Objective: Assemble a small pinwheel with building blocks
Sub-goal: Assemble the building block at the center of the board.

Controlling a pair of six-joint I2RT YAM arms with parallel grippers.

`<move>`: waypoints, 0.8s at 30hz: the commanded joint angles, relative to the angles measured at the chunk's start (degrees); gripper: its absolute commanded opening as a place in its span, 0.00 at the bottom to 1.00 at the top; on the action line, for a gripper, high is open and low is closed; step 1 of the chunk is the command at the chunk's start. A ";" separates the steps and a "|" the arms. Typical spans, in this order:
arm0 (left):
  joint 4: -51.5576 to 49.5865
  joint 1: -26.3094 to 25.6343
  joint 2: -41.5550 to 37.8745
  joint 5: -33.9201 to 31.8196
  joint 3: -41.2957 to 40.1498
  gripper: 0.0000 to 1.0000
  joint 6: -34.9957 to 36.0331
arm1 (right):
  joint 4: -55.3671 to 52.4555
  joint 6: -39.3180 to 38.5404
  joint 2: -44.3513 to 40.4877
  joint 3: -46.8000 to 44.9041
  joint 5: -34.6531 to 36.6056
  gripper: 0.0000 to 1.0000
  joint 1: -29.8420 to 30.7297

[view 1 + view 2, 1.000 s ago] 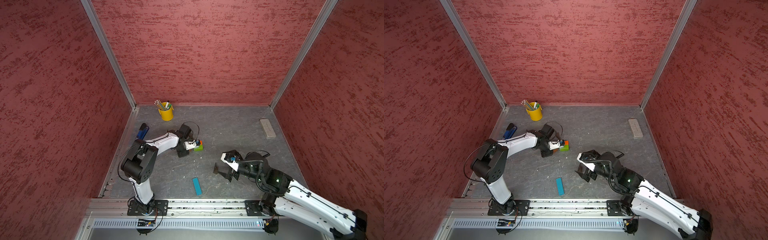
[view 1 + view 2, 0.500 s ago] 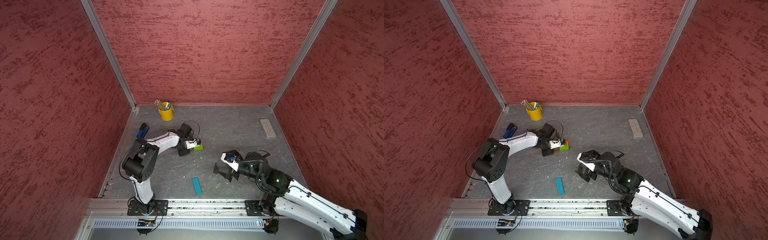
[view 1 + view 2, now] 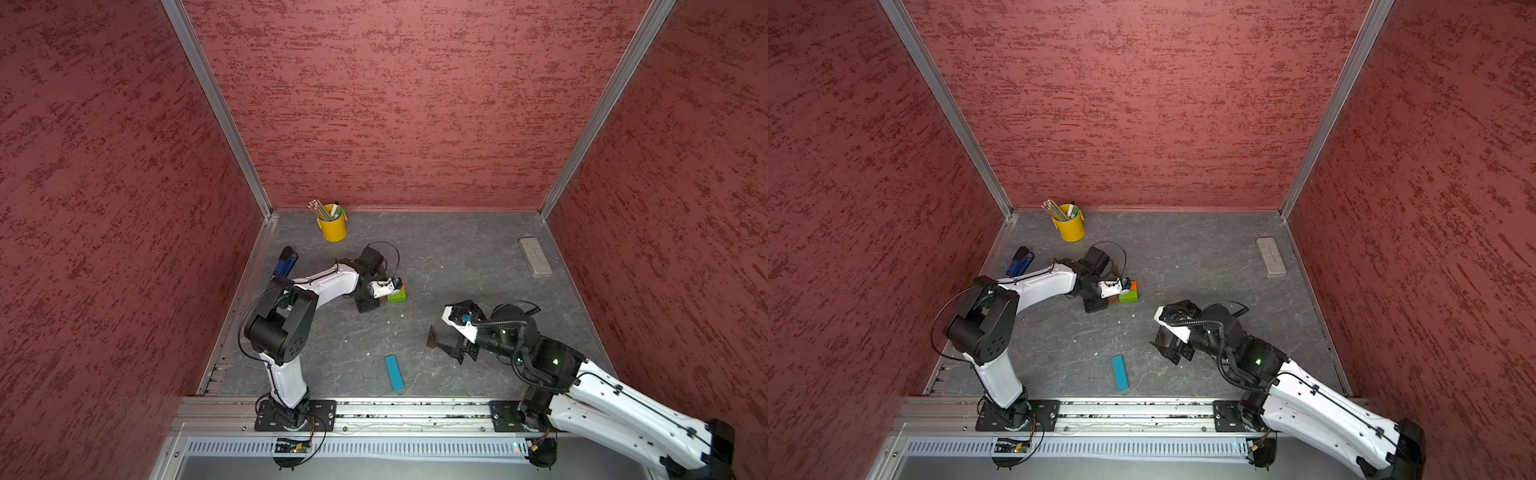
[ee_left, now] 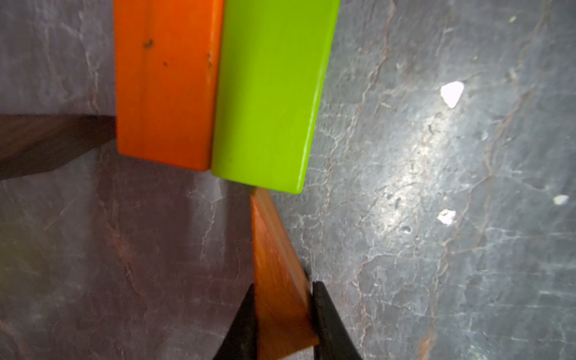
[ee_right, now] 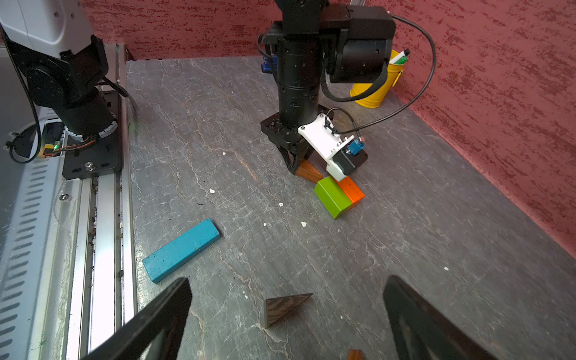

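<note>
Snugly, left tool [image 4: 282,290] pinches brown wedge [image 4: 274,249] touching green block [image 4: 268,93].

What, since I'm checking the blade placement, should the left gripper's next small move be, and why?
Probably open the jaws and release. In the left wrist view the left gripper is shut on a brown wedge whose tip touches the end of the green block.

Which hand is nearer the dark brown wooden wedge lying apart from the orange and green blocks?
Right. The open right hand sits just short of the dark brown wedge. The left hand is farther off beside the green rectangular block, shut on a lighter brown wooden wedge.
</note>
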 commanded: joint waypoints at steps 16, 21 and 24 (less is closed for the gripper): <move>3.00 -0.03 -1.25 -1.96 -2.80 0.47 2.09 | 0.94 1.09 -0.50 -0.62 -0.96 0.99 0.21; 3.36 0.06 -0.87 -3.02 -2.35 0.47 1.85 | 0.89 1.08 -0.34 -0.69 -1.14 0.99 0.20; 3.74 0.32 -0.83 -3.64 -2.33 0.47 1.72 | 0.91 1.10 -0.24 -0.65 -1.22 0.99 0.20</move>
